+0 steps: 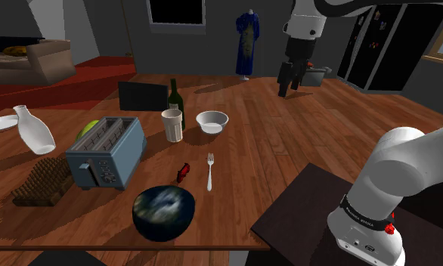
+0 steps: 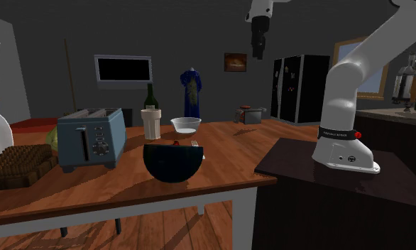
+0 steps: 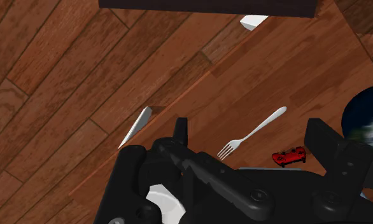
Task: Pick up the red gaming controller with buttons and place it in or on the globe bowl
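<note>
Gripper (image 1: 287,85) hangs high above the wooden table (image 1: 250,151), jaws apart, nothing between them. Red controller (image 1: 184,172) lies flat on the table, untouched. By the shoulder view, it sits just left of the fork (image 1: 209,171) and right of the toaster (image 1: 105,153). Dark globe bowl (image 1: 163,213) stands just nearer, at the table's near edge. White bowl (image 1: 212,121) and cup (image 1: 172,125) stand farther back.
</note>
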`<state>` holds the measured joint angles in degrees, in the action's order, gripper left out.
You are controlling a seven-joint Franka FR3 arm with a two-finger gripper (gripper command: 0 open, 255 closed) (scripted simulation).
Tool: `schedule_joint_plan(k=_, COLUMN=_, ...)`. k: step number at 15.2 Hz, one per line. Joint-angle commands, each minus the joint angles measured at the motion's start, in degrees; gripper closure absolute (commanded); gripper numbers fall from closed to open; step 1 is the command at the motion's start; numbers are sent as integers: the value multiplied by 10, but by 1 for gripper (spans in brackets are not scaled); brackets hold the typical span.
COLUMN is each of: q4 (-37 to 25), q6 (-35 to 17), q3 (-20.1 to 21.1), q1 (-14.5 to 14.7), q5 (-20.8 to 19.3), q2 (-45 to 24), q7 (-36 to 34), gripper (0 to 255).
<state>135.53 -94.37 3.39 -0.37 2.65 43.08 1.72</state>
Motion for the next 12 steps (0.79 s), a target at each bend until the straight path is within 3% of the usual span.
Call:
schedule_joint_plan(k=1, q4=0, q6=0, q3=0, q1=0, q5=0, q2=0, q7=0, gripper=0)
schedule_joint_plan(k=12, q4=25, q6=-184, q3=78, q1=13, q5=36, q2=-164, q7=-95, gripper=0)
